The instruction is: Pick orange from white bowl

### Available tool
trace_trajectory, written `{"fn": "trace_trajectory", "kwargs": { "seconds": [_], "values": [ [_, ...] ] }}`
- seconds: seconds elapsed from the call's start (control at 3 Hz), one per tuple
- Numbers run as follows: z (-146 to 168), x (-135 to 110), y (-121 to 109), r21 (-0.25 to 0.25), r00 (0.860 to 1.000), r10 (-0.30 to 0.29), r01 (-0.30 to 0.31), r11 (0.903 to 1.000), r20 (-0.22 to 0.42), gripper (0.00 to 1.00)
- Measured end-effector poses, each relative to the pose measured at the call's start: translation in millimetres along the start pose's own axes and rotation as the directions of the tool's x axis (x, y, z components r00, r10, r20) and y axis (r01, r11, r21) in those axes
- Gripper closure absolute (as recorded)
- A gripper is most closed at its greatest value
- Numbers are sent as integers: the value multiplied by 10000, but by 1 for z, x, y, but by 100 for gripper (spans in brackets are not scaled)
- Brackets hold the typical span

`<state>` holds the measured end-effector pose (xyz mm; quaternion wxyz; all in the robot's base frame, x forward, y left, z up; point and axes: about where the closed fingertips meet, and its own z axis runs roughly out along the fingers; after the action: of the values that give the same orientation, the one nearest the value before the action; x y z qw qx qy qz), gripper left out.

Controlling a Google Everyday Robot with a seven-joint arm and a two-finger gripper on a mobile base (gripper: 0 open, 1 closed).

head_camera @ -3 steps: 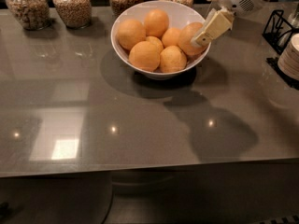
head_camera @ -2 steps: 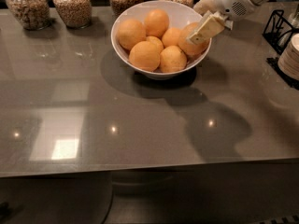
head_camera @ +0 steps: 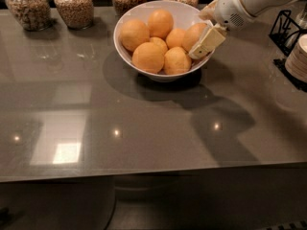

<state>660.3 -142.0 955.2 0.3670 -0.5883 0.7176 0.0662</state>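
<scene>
The white bowl stands at the back middle of the table and holds several oranges. The largest and deepest-coloured orange lies at the bowl's front. My gripper comes in from the upper right and is down at the bowl's right rim. It is open, with one cream finger in front of the rightmost orange and the other behind it. The finger touches or nearly touches that orange. Part of that orange is hidden by the gripper.
Several glass jars of grains line the back edge behind the bowl. A black wire rack and a stack of plates stand at the right edge. The grey glossy table stretches toward the front.
My gripper has moved down and to the left, from above the bowl's right rim into the bowl beside the rightmost orange. The oranges have not moved.
</scene>
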Motion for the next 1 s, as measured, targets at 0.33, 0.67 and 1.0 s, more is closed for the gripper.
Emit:
{"fn": "trace_trajectory", "kwargs": {
  "seconds": [0.33,0.67,1.0],
  "values": [
    [12,14,-5,-39,9996,125,-126,9999,-253,22],
    [23,27,-12,-43,9984,253,-256,9997,-496,25],
    [30,36,-16,16,9978,362,-362,9993,-547,44]
  ]
}}
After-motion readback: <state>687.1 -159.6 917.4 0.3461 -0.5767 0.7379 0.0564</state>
